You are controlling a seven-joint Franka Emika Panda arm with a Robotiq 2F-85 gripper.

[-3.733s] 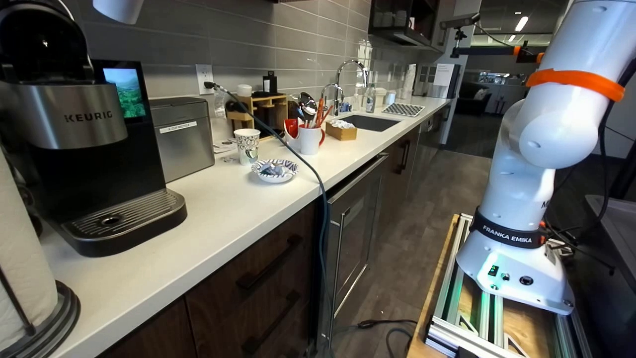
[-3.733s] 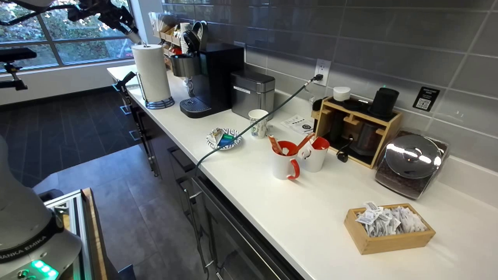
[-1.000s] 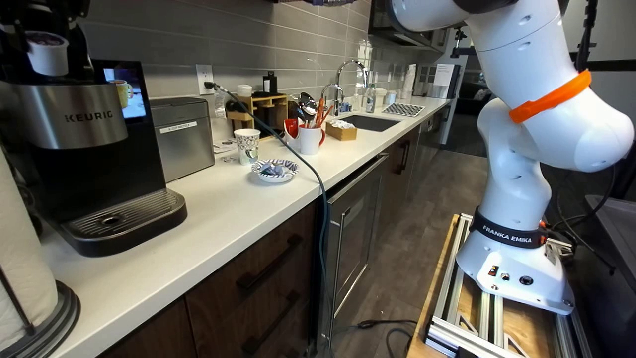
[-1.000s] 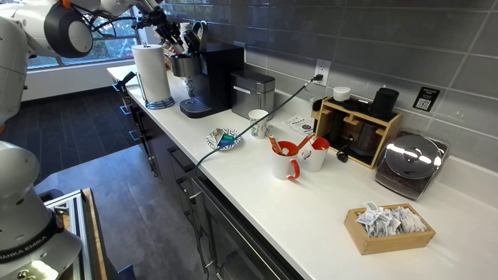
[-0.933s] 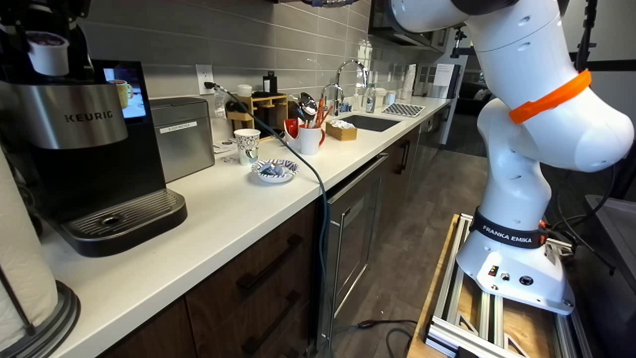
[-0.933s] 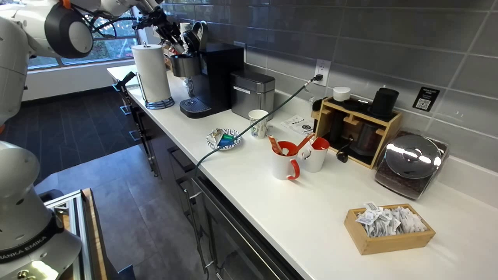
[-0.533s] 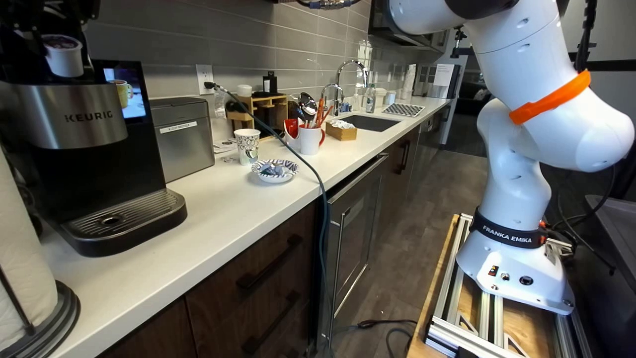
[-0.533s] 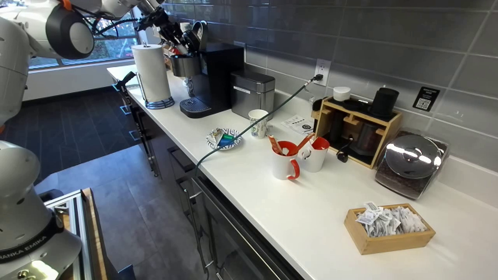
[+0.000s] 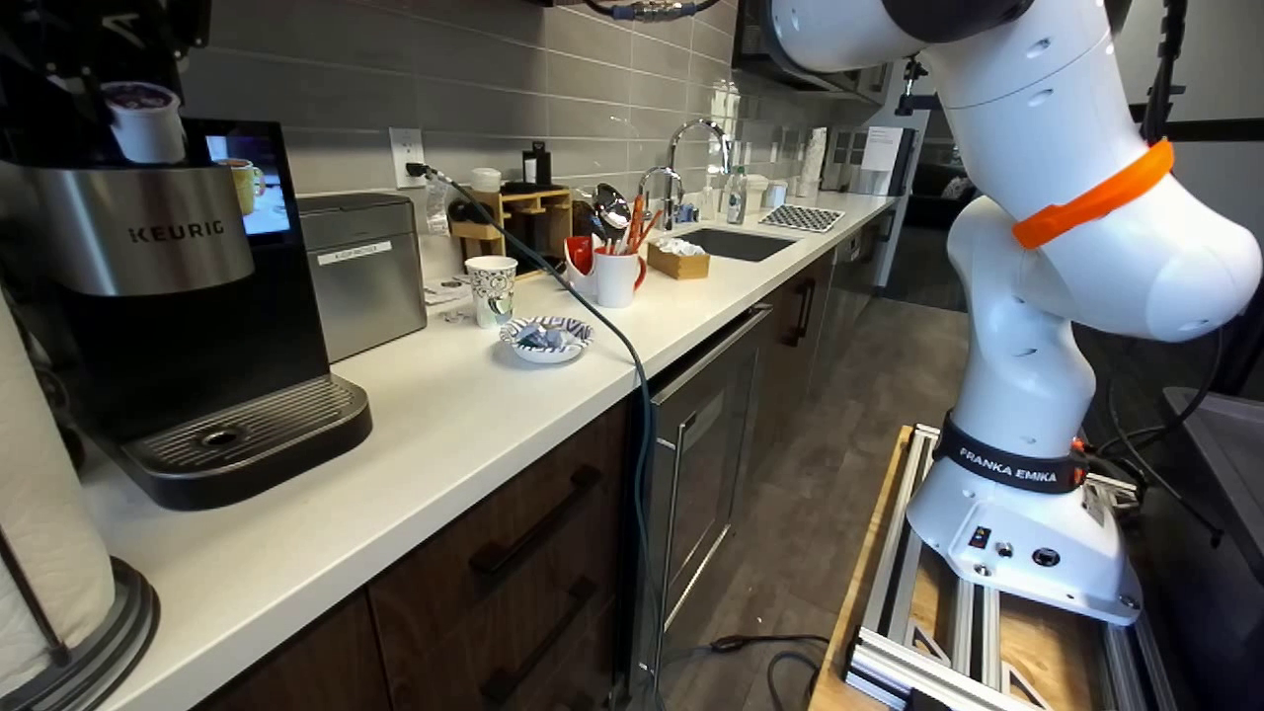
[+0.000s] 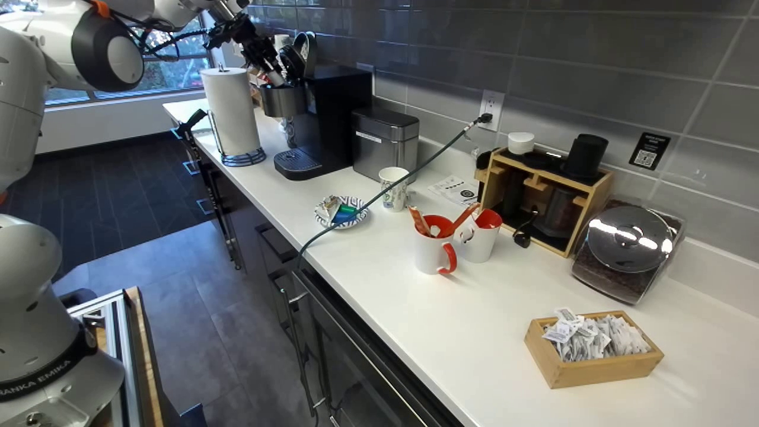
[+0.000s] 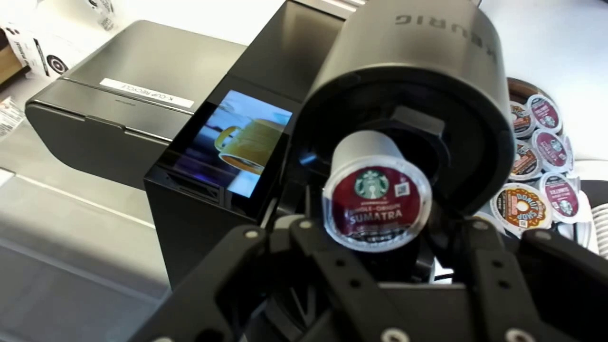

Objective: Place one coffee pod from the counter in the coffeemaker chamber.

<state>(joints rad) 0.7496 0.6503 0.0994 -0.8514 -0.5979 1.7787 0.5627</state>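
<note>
My gripper (image 11: 377,216) is shut on the white coffee pod (image 11: 375,204), whose maroon Sumatra lid faces the wrist camera. The pod is tilted, its narrow end pointing into the open coffeemaker chamber (image 11: 456,147). In an exterior view the pod (image 9: 148,130) sits just at the top rim of the silver Keurig head (image 9: 148,232); the chamber's inside is hidden there. In an exterior view the gripper (image 10: 274,70) is beside the raised black lid (image 10: 292,62). Whether the pod touches the chamber I cannot tell. The white counter (image 9: 434,415) carries the machine.
A paper towel roll (image 10: 230,112) stands near the machine's front. A steel recycle bin (image 9: 365,276) is beside it. The wrist view shows more pods in a round holder (image 11: 546,156). A small patterned plate (image 9: 546,353) and a dark cable (image 9: 602,321) lie farther along.
From above the paper towel area, my gripper has brought the pod to the machine's open head. In the last second it has shifted slightly rightward and down, and the pod tilts a little more.
</note>
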